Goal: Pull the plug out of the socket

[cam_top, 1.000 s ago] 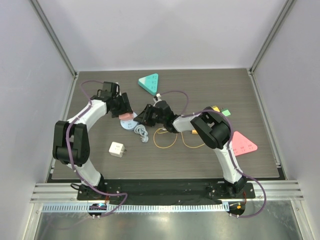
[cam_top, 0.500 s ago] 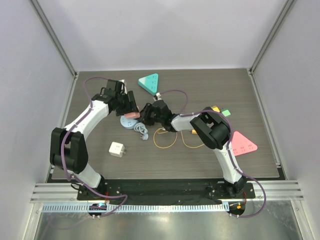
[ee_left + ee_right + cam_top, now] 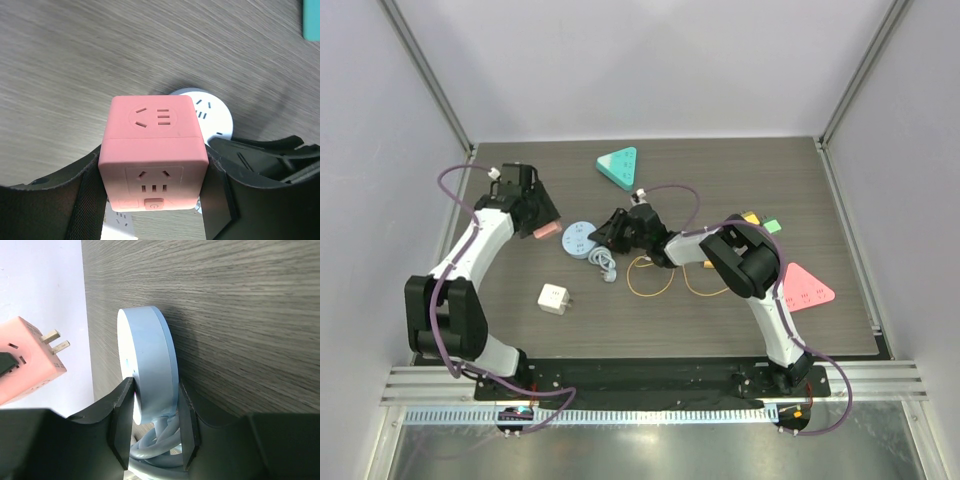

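My left gripper (image 3: 542,225) is shut on a pink cube plug adapter (image 3: 546,229), held clear of the table's left part. In the left wrist view the cube (image 3: 152,150) fills the space between my fingers (image 3: 85,200). Its two metal prongs (image 3: 55,340) show bare in the right wrist view. The round light-blue socket (image 3: 580,240) with a grey cable (image 3: 605,265) lies just right of the cube, apart from it. My right gripper (image 3: 602,238) is shut on the socket's rim (image 3: 150,365).
A teal triangular power strip (image 3: 619,166) lies at the back, a pink one (image 3: 806,288) at the right. A white cube adapter (image 3: 554,299) sits near the front left. A yellow cable loop (image 3: 650,275) lies beside the right arm.
The left gripper lifted the pink cube off the blue socket and carried it left. The socket now shows its bare face. The right gripper stayed on the socket.
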`<move>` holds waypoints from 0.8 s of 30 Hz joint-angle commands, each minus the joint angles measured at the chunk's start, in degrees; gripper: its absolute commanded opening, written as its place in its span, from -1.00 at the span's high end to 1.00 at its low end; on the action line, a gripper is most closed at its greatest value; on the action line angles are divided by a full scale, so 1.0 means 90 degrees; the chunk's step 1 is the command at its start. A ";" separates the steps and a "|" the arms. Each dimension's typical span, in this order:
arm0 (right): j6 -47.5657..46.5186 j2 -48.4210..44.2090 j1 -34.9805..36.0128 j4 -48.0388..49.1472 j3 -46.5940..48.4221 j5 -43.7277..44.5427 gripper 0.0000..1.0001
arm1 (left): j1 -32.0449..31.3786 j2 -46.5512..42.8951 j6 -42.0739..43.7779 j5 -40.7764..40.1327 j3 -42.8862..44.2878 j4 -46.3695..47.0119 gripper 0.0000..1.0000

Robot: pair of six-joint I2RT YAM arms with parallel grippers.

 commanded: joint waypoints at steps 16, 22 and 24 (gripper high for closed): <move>-0.0025 0.0245 -0.0049 -0.0212 -0.0266 0.0317 0.98 | 0.0446 0.0359 -0.0815 -0.0019 -0.0326 -0.0501 0.89; -0.0045 0.0176 -0.0040 -0.0125 -0.0354 0.0297 0.98 | 0.0894 0.1003 -0.0942 0.1123 -0.0394 -0.0277 0.70; -0.0064 0.0157 -0.0059 -0.0125 -0.0393 0.0307 0.97 | 0.1013 0.1150 -0.1020 0.1377 -0.0462 -0.0219 0.67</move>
